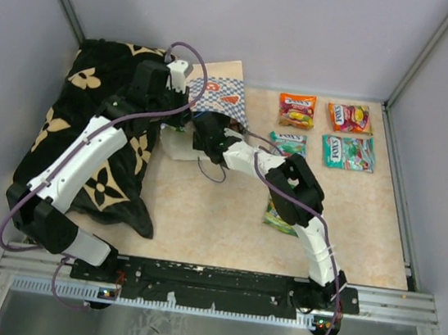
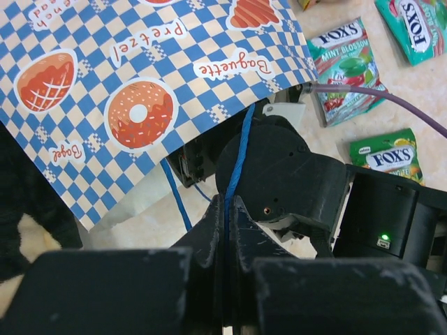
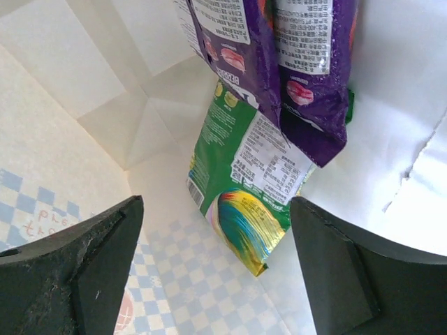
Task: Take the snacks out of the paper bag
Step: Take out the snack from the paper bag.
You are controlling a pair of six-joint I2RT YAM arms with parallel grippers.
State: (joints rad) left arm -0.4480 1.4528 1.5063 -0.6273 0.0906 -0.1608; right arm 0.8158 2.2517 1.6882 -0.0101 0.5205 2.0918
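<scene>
Table [image 1: 201, 214] is beige and mottled, boxed in by pale lilac walls [image 1: 267, 24] with metal corner posts [image 1: 421, 53]. You've got a black rail [image 1: 217, 281] at 6 o'clock carrying both arm bases. A black flower cloth [image 1: 72, 131] is heaped at 9 o'clock. The paper bag [image 1: 222, 89] sits at 11 o'clock, touching the cloth.

Your left claw [image 2: 225, 209] is clenched on the bag's blue cord handle [image 2: 241, 150]. Your right claw [image 3: 216, 209] is inside the bag, released wide and gripping nothing. Between its jaws a green packet [image 3: 244, 181] rests on the inner paper, with two purple packets [image 3: 237, 49] past it at 12 o'clock.

Snacks already out, at 1 to 2 o'clock on the table: orange packet [image 1: 296, 109], red packet [image 1: 349, 117] and two teal packets [image 1: 348, 152], laid flat near each other. A green-yellow packet [image 1: 278, 217] at 4 o'clock is partly hidden under the right arm.
</scene>
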